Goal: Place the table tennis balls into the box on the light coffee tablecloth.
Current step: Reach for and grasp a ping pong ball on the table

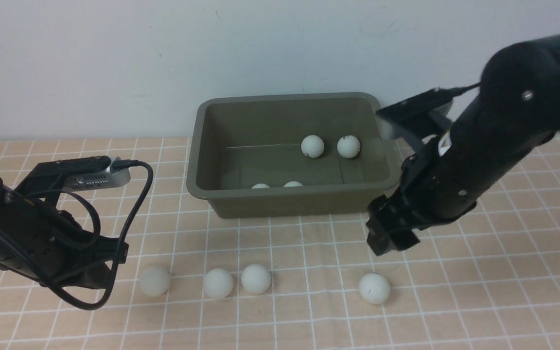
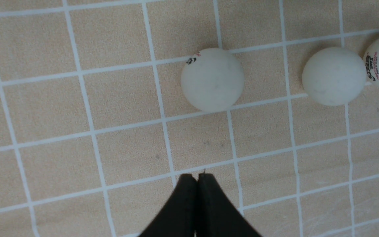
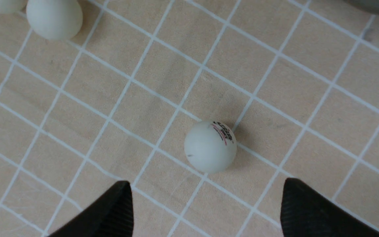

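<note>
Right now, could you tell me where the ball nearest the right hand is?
In the front view, that ball lies on the tablecloth, right of the other three loose balls, close by the open right hand.

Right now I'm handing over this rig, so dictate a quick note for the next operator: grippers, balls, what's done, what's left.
Left gripper: shut, empty, over the peach-beige gridded tablecloth.
Right gripper: open, empty, above the rightmost small white table tennis ball on it.
Done: four balls lie in the olive-grey plastic box.
Left: four loose balls on the cloth in front of the box.
</note>
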{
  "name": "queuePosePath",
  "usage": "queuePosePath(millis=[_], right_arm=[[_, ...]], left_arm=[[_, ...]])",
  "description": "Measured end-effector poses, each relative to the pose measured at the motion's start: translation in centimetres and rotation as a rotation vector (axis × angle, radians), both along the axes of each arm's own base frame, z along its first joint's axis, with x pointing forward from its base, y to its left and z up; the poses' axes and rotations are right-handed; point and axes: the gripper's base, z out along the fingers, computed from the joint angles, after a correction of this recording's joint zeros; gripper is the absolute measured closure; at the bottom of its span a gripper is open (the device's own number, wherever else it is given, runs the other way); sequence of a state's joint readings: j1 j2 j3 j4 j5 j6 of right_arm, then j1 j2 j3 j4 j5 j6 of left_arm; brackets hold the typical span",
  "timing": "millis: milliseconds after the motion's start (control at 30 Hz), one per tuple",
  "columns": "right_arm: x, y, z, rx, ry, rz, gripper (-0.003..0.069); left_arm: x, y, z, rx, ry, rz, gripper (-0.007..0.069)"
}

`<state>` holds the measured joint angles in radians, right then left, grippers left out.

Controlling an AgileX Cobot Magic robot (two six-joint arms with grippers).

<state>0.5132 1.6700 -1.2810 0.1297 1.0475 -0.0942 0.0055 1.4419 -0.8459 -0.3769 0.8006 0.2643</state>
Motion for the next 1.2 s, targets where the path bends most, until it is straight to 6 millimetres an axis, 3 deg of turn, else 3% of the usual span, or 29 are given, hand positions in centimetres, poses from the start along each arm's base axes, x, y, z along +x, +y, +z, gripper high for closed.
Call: queuePosePath(millis=[233,600,700,900,1033,1167,1200], right_arm=[[1.3,1.6,-5.1,-0.093,0.072,0.013,0.0118],[2.4,2.1,-8.4,-0.126,0.095,0.014,0.0118],[2.4,2.1,-9.1,-0.135,0.111,0.014,0.0148],[2.3,2.1,-9.3,-0.144,0.138,0.014,0.0342],[2.3,2.4,-8.5,-0.141,0.181,0.036,0.0339],[2.7,3.4,-6.1,-0.086,0.206,0.086,0.0339],[3.3,4.1,-4.5,-0.038,0.189,0.106,0.0339]], left_arm=[[0.0,0.0,0.0,-0.001,0.001,0.0,0.0679],[0.0,0.0,0.0,-0.001,0.001,0.0,0.0679],[0.0,0.0,0.0,-0.001,0.001,0.0,0.0679],[0.0,0.0,0.0,-0.002,0.001,0.001,0.0679],[0.0,0.0,0.0,-0.002,0.001,0.001,0.0679],[0.0,0.0,0.0,-0.002,0.001,0.001,0.0679],[0.0,0.0,0.0,-0.002,0.001,0.001,0.0679]])
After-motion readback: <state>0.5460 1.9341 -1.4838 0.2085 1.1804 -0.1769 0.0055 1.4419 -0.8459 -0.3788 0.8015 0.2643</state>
